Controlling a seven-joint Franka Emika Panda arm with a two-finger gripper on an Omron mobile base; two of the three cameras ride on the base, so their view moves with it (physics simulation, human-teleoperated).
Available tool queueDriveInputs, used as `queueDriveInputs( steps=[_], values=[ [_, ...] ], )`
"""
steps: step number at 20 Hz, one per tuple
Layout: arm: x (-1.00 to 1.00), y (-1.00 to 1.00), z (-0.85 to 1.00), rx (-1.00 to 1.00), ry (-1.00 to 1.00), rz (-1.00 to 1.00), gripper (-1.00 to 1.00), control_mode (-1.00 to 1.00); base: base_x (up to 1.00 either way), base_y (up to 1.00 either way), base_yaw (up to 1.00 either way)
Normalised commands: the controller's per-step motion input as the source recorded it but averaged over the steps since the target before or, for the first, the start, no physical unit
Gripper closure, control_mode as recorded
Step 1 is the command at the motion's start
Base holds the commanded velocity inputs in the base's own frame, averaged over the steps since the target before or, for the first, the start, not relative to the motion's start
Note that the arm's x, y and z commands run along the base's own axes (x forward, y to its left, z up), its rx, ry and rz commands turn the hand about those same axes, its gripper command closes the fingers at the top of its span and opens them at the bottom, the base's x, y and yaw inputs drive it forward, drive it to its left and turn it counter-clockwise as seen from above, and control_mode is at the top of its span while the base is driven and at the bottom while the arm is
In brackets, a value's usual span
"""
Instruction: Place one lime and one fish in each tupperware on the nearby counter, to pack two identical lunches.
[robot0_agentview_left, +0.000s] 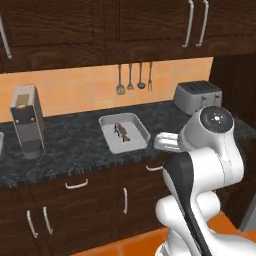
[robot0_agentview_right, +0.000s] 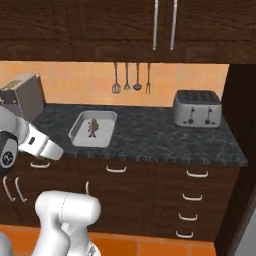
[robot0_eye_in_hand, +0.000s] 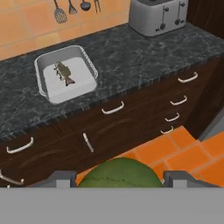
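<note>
Hand view, bottom centre: gripper (robot0_eye_in_hand: 119, 178) fingers stand apart, pinching a lime (robot0_eye_in_hand: 118, 174) between them over the floor. Upper left of frame, the tupperware (robot0_eye_in_hand: 90, 64) on the counter (robot0_eye_in_hand: 144, 57) already holds a fish (robot0_eye_in_hand: 64, 72). Risk: a round fruit may slip from the pads during carry, or roll out on release

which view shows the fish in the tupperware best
The hand view: it looks down into the tupperware, so the fish shows whole, from head to forked tail. In the left base view the fish is a smaller dark shape, and in the right base view it is smaller still.
</note>
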Motion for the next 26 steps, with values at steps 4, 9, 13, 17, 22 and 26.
queueDriveInputs(
  steps=[4,9,13,17,22,26],
  values=[
    [0.0,0.0,0.0,0.0,0.0,0.0,1.0,1.0,0.49,0.92,-0.02],
    [0.0,0.0,0.0,0.0,0.0,0.0,1.0,1.0,0.56,0.8,0.0],
    [0.0,0.0,0.0,0.0,0.0,0.0,1.0,1.0,0.39,0.13,0.0],
    [0.0,0.0,0.0,0.0,0.0,0.0,1.0,1.0,0.4,-0.07,0.01],
    [0.0,0.0,0.0,0.0,0.0,0.0,1.0,1.0,0.55,0.0,0.06],
    [0.18,0.0,-0.06,0.0,0.0,0.03,1.0,-1.0,0.1,0.0,0.02]
  ],
)
